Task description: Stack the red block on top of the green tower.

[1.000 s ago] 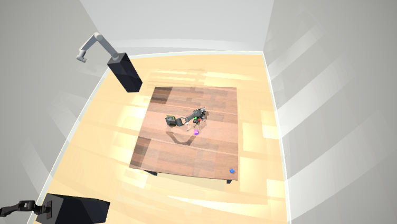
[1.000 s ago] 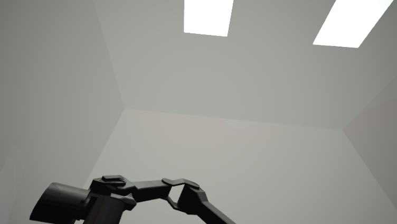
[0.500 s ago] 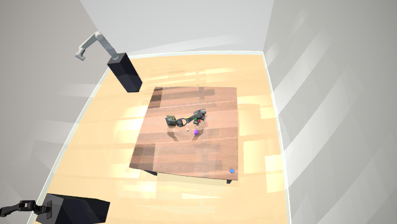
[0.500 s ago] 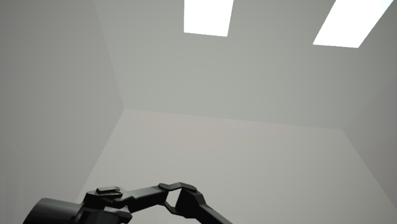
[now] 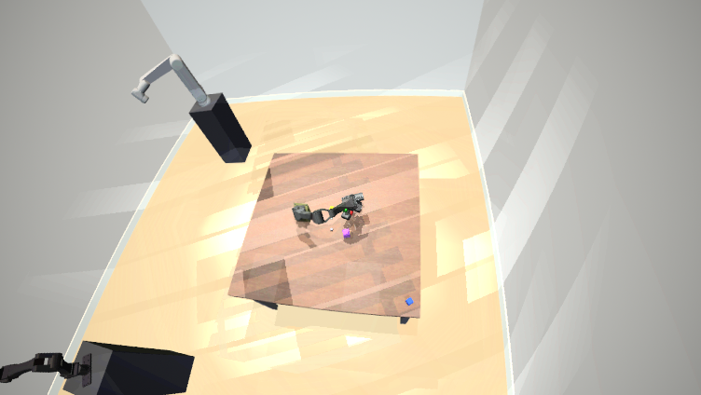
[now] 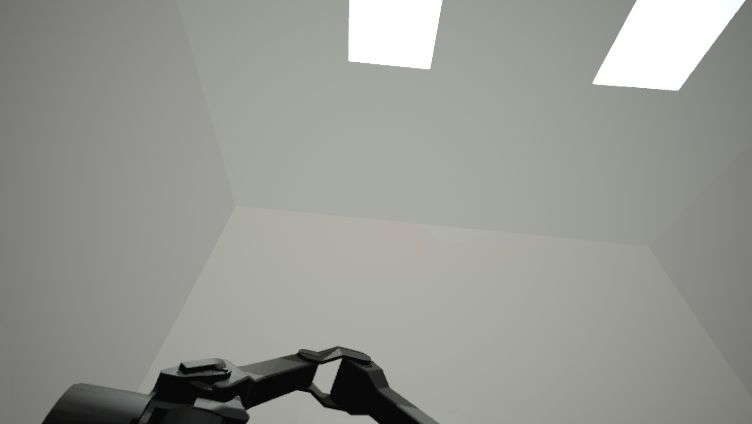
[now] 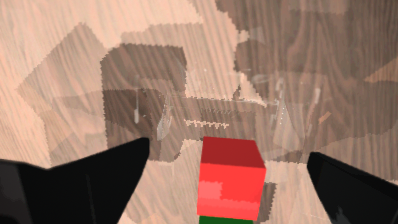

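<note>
- From where I stand, the table (image 5: 392, 167) carries the arm near its middle, base (image 5: 300, 211) toward nine o'clock, wrist reaching out toward three.
- In the wrist view the left finger (image 7: 90, 175) shows as a dark wedge at about eight o'clock.
- The red block (image 7: 231, 179) sits between the fingers at six o'clock, touching neither; a green face (image 7: 225, 220) shows just under its near edge, so the red block looks to sit against or on the green tower, but I cannot tell which from this angle.
- The right finger (image 7: 350, 185) is at four o'clock, well apart from the block.
- The gripper (image 7: 227, 172) is spread wide and carries nothing.
- The block looks like a small rigid cube with flat, smooth faces: probably light, stiff, not fragile, likely a little slick.
- I would take it on two opposite side faces, at mid height, squarely, so it does not twist out.
- The tower looks narrow, so a sideways nudge during closing could tip it; I judge the closing should be centred and gentle.
- From the top view, a purple cube (image 5: 346, 233) lies near the gripper at six o'clock, and a blue cube (image 5: 408, 301) sits far off at the table's five o'clock corner.
</note>
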